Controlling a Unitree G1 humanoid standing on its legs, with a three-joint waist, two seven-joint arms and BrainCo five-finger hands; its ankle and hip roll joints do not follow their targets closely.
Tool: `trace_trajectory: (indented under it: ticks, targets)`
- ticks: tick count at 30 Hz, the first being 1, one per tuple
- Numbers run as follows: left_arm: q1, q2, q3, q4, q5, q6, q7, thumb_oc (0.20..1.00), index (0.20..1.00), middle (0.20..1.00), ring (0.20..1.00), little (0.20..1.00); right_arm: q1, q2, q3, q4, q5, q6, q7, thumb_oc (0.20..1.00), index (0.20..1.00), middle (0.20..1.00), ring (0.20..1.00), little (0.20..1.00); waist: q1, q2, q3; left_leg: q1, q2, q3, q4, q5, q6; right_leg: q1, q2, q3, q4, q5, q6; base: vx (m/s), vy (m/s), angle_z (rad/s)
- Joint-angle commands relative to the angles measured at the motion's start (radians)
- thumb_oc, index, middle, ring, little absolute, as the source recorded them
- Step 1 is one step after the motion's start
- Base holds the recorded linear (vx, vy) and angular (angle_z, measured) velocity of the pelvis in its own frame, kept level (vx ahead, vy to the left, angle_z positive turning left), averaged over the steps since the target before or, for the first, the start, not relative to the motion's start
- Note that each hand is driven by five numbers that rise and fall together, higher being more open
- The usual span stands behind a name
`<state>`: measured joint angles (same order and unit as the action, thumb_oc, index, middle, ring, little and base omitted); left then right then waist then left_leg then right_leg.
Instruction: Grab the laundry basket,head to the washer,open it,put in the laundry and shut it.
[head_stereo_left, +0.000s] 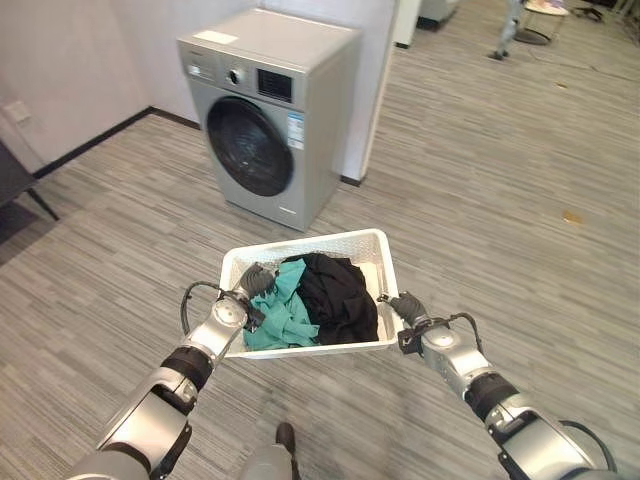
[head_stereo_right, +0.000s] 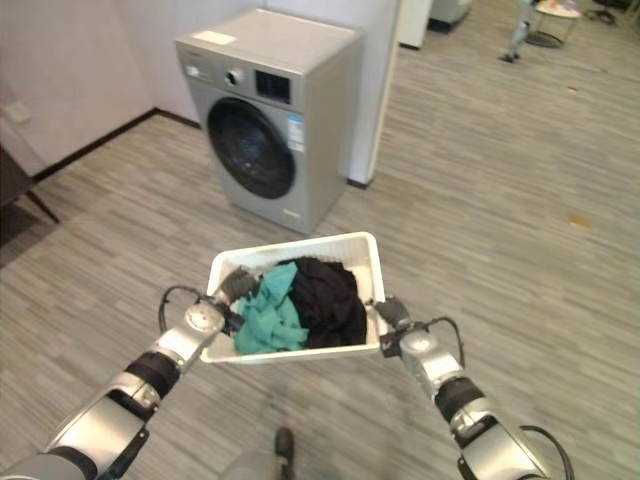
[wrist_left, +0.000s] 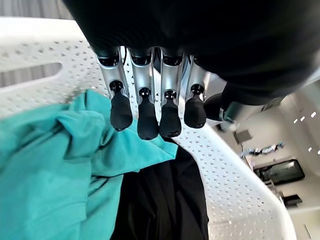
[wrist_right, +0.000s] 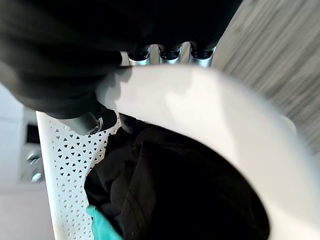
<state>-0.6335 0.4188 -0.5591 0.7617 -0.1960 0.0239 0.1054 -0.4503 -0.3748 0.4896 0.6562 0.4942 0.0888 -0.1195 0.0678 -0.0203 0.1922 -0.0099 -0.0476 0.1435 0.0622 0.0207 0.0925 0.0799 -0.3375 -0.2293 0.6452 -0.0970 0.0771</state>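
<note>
While both hands grip its opposite rims, left hand and right hand curled over them, the white perforated laundry basket hangs before the washing machine; rigid, light, soft-loaded.

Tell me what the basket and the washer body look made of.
The basket looks like white moulded plastic: its walls are pierced with small regular holes. The washer seems to be silver-grey painted metal panels with a dark, glossy round door, likely glass or plastic.
</note>
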Motion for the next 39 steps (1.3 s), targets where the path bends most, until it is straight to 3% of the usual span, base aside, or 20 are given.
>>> trace_trajectory:
  ticks: [1, 4, 5, 8, 10, 13, 15, 17, 18, 19, 22, 24, 26, 28, 30, 31, 32, 33, 36, 39]
  targets:
    - [0.007, -0.003, -0.033, -0.015, -0.007, -0.037, 0.001, 0.2, 0.2, 0.2, 0.2, 0.2, -0.131, 0.014, -0.116, -0.089, 0.044, -0.144, 0.037, 0.2, 0.2, 0.2, 0.2, 0.2, 0.036, 0.038, -0.104, -0.025, 0.084, -0.01, 0.081, -0.084, -0.05, -0.056, 0.011, -0.042, -0.07, 0.134, 0.043, 0.31, 0.352, 0.38]
    - [0.029, 0.003, -0.025, -0.044, -0.013, -0.038, -0.012, 0.2, 0.2, 0.2, 0.2, 0.2, -0.138, 0.003, -0.118, -0.066, 0.043, -0.137, 0.04, 0.2, 0.2, 0.2, 0.2, 0.2, 0.023, 0.057, -0.093, 0.023, 0.067, -0.016, 0.05, -0.094, -0.042, -0.146, 0.071, -0.073, -0.157, 0.073, 0.02, 0.21, 0.116, 0.11]
    - [0.035, -0.002, -0.027, -0.04, -0.016, -0.038, -0.018, 0.2, 0.2, 0.2, 0.2, 0.2, -0.145, 0.001, -0.122, -0.053, 0.046, -0.137, 0.038, 0.2, 0.2, 0.2, 0.2, 0.2, 0.011, 0.056, -0.081, 0.062, 0.054, -0.017, 0.034, -0.113, -0.046, -0.199, 0.107, -0.115, -0.298, 0.07, 0.025, 0.33, 0.063, 0.17]
    - [0.042, -0.007, -0.009, -0.041, -0.007, -0.035, -0.022, 0.2, 0.2, 0.2, 0.2, 0.2, -0.147, -0.002, -0.124, -0.043, 0.05, -0.141, 0.034, 0.2, 0.2, 0.2, 0.2, 0.2, -0.013, 0.039, -0.063, 0.111, 0.035, -0.027, 0.038, -0.158, -0.064, -0.23, 0.161, -0.122, -0.56, 0.135, 0.058, 0.32, -0.02, -0.08]
    - [0.043, -0.015, 0.007, -0.04, 0.009, -0.036, -0.028, 0.2, 0.2, 0.2, 0.2, 0.2, -0.139, -0.002, -0.136, -0.043, 0.044, -0.143, 0.033, 0.2, 0.2, 0.2, 0.2, 0.2, -0.021, 0.033, -0.053, 0.152, 0.025, -0.03, 0.054, -0.208, -0.078, -0.279, 0.163, -0.151, -0.701, 0.18, 0.098, 0.49, -0.034, 0.25]
    - [0.051, -0.023, 0.005, -0.042, 0.029, -0.037, -0.043, 0.2, 0.2, 0.2, 0.2, 0.2, -0.127, -0.014, -0.137, -0.033, 0.044, -0.141, 0.042, 0.2, 0.2, 0.2, 0.2, 0.2, -0.027, 0.032, -0.086, 0.213, 0.014, -0.027, 0.073, -0.278, -0.086, -0.238, 0.174, -0.23, -0.729, 0.197, 0.101, 0.56, -0.058, 0.42]
    - [0.047, -0.035, 0.0, -0.033, 0.036, -0.035, -0.043, 0.2, 0.2, 0.2, 0.2, 0.2, -0.106, -0.033, -0.14, -0.05, 0.041, -0.136, 0.044, 0.2, 0.2, 0.2, 0.2, 0.2, -0.052, 0.033, -0.112, 0.224, 0.025, -0.047, 0.117, -0.297, -0.105, -0.209, 0.192, -0.203, -0.723, 0.215, 0.082, 0.54, -0.099, 0.38]
    - [0.029, -0.054, -0.003, -0.013, 0.046, -0.039, -0.027, 0.2, 0.2, 0.2, 0.2, 0.2, -0.093, -0.044, -0.142, -0.072, 0.035, -0.139, 0.041, 0.2, 0.2, 0.2, 0.2, 0.2, -0.071, 0.033, -0.126, 0.227, 0.041, -0.062, 0.168, -0.269, -0.127, -0.203, 0.2, -0.181, -0.695, 0.227, 0.057, 0.48, -0.18, 0.65]
    - [0.016, -0.061, -0.006, 0.001, 0.047, -0.043, -0.018, 0.2, 0.2, 0.2, 0.2, 0.2, -0.082, -0.045, -0.138, -0.082, 0.032, -0.143, 0.039, 0.2, 0.2, 0.2, 0.2, 0.2, -0.077, 0.045, -0.142, 0.216, 0.089, -0.062, 0.261, -0.178, -0.177, -0.179, 0.235, -0.184, -0.672, 0.195, 0.023, 0.46, -0.185, 0.81]
    - [0.016, -0.062, -0.007, 0.001, 0.047, -0.044, -0.018, 0.2, 0.2, 0.2, 0.2, 0.2, -0.082, -0.045, -0.138, -0.083, 0.032, -0.143, 0.039, 0.2, 0.2, 0.2, 0.2, 0.2, -0.078, 0.046, -0.143, 0.215, 0.09, -0.063, 0.264, -0.18, -0.178, -0.179, 0.236, -0.185, -0.672, 0.194, 0.023, 0.41, -0.191, 0.58]
    - [-0.001, -0.055, -0.007, 0.009, 0.036, -0.046, -0.012, 0.2, 0.2, 0.2, 0.2, 0.2, -0.089, -0.045, -0.131, -0.094, 0.04, -0.148, 0.035, 0.2, 0.2, 0.2, 0.2, 0.2, -0.069, 0.039, -0.136, 0.109, 0.152, -0.067, 0.543, 0.02, -0.227, -0.112, 0.281, -0.184, -0.672, 0.141, -0.037, 0.25, -0.196, -0.12]
    - [-0.001, -0.041, -0.002, -0.009, 0.025, -0.047, -0.012, 0.2, 0.2, 0.2, 0.2, 0.2, -0.105, -0.047, -0.121, -0.096, 0.043, -0.149, 0.031, 0.2, 0.2, 0.2, 0.2, 0.2, -0.045, 0.025, -0.115, 0.027, 0.168, -0.077, 0.724, 0.08, -0.22, -0.074, 0.304, -0.162, -0.676, 0.115, -0.075, 0.24, -0.196, -0.39]
    - [0.0, -0.032, 0.002, -0.028, 0.009, -0.046, -0.01, 0.2, 0.2, 0.2, 0.2, 0.2, -0.113, -0.047, -0.115, -0.097, 0.047, -0.147, 0.021, 0.2, 0.2, 0.2, 0.2, 0.2, -0.021, 0.001, -0.093, -0.067, 0.215, -0.06, 0.805, 0.072, -0.193, -0.032, 0.306, -0.157, -0.681, 0.086, -0.092, 0.23, -0.154, -0.74]
    - [-0.008, -0.029, 0.003, -0.035, -0.001, -0.041, -0.003, 0.2, 0.2, 0.2, 0.2, 0.2, -0.122, -0.044, -0.104, -0.101, 0.051, -0.144, 0.019, 0.2, 0.2, 0.2, 0.2, 0.2, 0.0, -0.014, -0.08, -0.118, 0.261, -0.016, 0.718, 0.012, -0.162, -0.004, 0.301, -0.149, -0.68, 0.064, -0.086, 0.23, -0.027, -0.46]
    - [-0.009, -0.026, 0.008, -0.044, -0.002, -0.041, 0.005, 0.2, 0.2, 0.2, 0.2, 0.2, -0.131, -0.035, -0.09, -0.1, 0.044, -0.144, 0.022, 0.2, 0.2, 0.2, 0.2, 0.2, 0.019, -0.028, -0.073, -0.144, 0.3, -0.004, 0.458, -0.008, -0.163, 0.01, 0.289, -0.137, -0.657, 0.031, -0.07, 0.32, 0.175, -0.46]
    - [-0.005, -0.017, 0.004, -0.035, -0.017, -0.043, 0.011, 0.2, 0.2, 0.2, 0.2, 0.2, -0.151, -0.022, -0.071, -0.086, 0.037, -0.144, 0.026, 0.2, 0.2, 0.2, 0.2, 0.2, 0.041, -0.028, -0.065, -0.155, 0.325, -0.068, 0.256, 0.036, -0.181, 0.035, 0.286, -0.128, -0.641, 0.011, -0.065, 0.45, 0.347, -0.48]
    - [0.011, 0.005, 0.01, -0.04, -0.022, -0.042, 0.015, 0.2, 0.2, 0.2, 0.2, 0.2, -0.169, -0.005, -0.054, -0.062, 0.035, -0.144, 0.034, 0.2, 0.2, 0.2, 0.2, 0.2, 0.068, -0.015, -0.062, -0.118, 0.307, -0.184, 0.094, 0.079, -0.204, 0.06, 0.298, -0.093, -0.631, -0.012, -0.055, 0.46, 0.45, -0.47]
    - [0.032, 0.012, 0.012, -0.042, -0.027, -0.049, 0.02, 0.2, 0.2, 0.2, 0.2, 0.2, -0.179, 0.02, -0.031, -0.058, 0.035, -0.142, 0.047, 0.2, 0.2, 0.2, 0.2, 0.2, 0.075, 0.0, -0.068, -0.091, 0.301, -0.263, 0.045, 0.076, -0.219, 0.075, 0.293, -0.063, -0.612, -0.025, -0.043, 0.3, 0.325, -0.43]
    - [0.046, 0.005, 0.014, -0.039, -0.02, -0.05, 0.018, 0.2, 0.2, 0.2, 0.2, 0.2, -0.168, 0.029, -0.025, -0.076, 0.02, -0.138, 0.056, 0.2, 0.2, 0.2, 0.2, 0.2, 0.068, 0.016, -0.085, -0.07, 0.289, -0.261, 0.036, 0.058, -0.231, 0.08, 0.278, -0.062, -0.597, -0.035, -0.033, 0.22, 0.329, -0.87]
    - [0.063, 0.011, 0.03, -0.032, 0.0, -0.06, 0.017, 0.2, 0.2, 0.2, 0.2, 0.2, -0.128, 0.021, 0.001, -0.175, -0.051, -0.12, 0.098, 0.2, 0.2, 0.2, 0.2, 0.2, 0.064, 0.023, -0.109, 0.008, 0.249, -0.198, -0.011, 0.02, -0.223, 0.087, 0.212, -0.045, -0.606, -0.002, 0.007, 0.15, 0.334, -0.91]
